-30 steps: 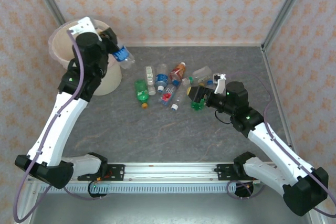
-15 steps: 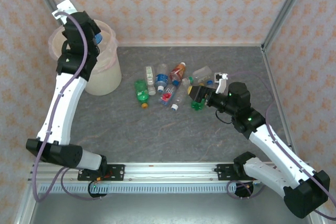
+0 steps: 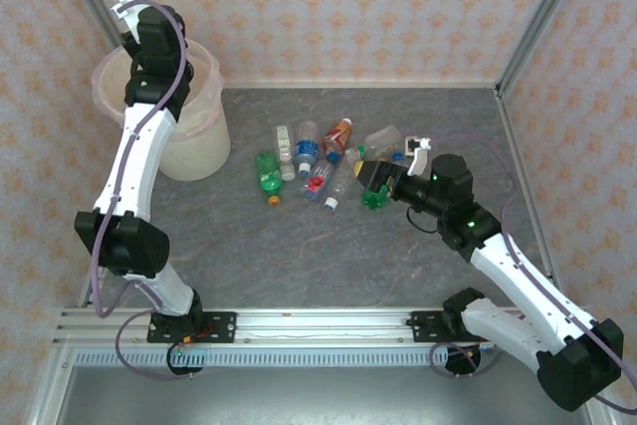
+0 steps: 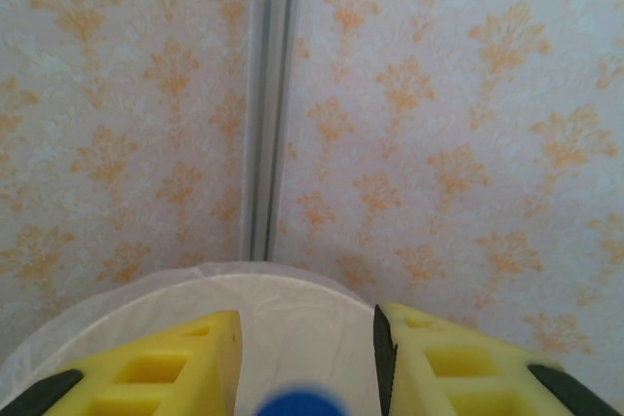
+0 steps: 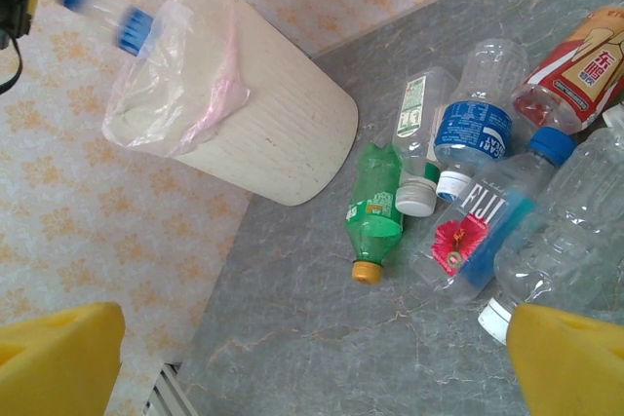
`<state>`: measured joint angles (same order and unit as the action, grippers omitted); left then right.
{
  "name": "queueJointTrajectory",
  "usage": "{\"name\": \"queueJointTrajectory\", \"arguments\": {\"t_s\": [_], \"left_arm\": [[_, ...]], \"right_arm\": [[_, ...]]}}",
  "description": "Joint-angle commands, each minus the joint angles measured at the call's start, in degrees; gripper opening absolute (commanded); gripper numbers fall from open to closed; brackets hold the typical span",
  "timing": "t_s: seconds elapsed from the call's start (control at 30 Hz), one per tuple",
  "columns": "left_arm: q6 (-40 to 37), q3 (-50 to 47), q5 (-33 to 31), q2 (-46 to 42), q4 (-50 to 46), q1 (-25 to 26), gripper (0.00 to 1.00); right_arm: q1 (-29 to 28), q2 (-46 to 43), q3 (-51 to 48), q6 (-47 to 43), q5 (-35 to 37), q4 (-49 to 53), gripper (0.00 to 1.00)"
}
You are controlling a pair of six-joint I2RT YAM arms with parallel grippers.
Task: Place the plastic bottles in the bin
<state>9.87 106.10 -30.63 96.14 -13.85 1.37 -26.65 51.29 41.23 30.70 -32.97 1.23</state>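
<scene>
Left gripper (image 4: 307, 338): yellow fingers apart, nothing clamped. A blurred blue cap (image 4: 292, 402) sits low between them, touching neither. The gripper hangs over the bin (image 3: 202, 151), facing the corner post (image 4: 265, 94). In the right wrist view a clear bottle (image 5: 102, 15) with blue cap and blue label is in the air, blurred and tilted. It is just above the bin's mouth and just beside that gripper.

Right gripper (image 5: 314, 369): fingers wide apart, empty, over the right end of the pile (image 3: 323, 161).

Bin: tall, round, cream, with a thin pinkish liner over the rim, at the far left of the table (image 3: 299, 246).

Pile: bottles lying flat at mid-table, touching or just beside one another. It includes a green bottle (image 5: 373, 207) with orange cap, a white-capped bottle (image 5: 419, 138), a blue-labelled bottle (image 5: 473, 129), a FIJI bottle (image 5: 478, 231) and a red-orange bottle (image 5: 580, 70).

Change: a second ago the left gripper held the airborne bottle right of the bin's rim. Half a second ago it was above the rim. The arm now reaches farther back-left. Right arm and pile are unchanged.
</scene>
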Motion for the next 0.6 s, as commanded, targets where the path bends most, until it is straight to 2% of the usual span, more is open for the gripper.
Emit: {"name": "queueJointTrajectory", "arguments": {"t_s": [0.0,0.03,0.13,0.23,0.33,0.57], "left_arm": [[-1.1,1.1,0.6,1.0,0.6,-0.5,0.43],[-0.8,0.7,1.0,1.1,0.3,-0.6,0.44],[1.1,0.2,2.5,0.7,-1.0,-0.5,0.71],[3.3,0.1,5.3,-0.4,-2.5,-0.5,0.82],[6.1,-0.1,9.5,-1.9,-4.2,-0.5,0.99],[14.4,-2.4,21.9,-6.5,-6.9,0.5,0.99]], "right_arm": [[-0.3,0.0,1.0,1.0,0.0,-1.3,1.00],[-0.3,0.0,1.0,1.1,0.2,-1.3,1.00],[-0.3,0.3,1.1,1.3,0.5,-1.5,1.00],[-0.4,1.2,1.5,1.4,0.3,-1.3,1.00],[-0.3,2.0,1.9,1.6,0.3,-1.2,1.00],[-0.1,4.2,3.4,4.6,3.2,1.4,1.00]]}}
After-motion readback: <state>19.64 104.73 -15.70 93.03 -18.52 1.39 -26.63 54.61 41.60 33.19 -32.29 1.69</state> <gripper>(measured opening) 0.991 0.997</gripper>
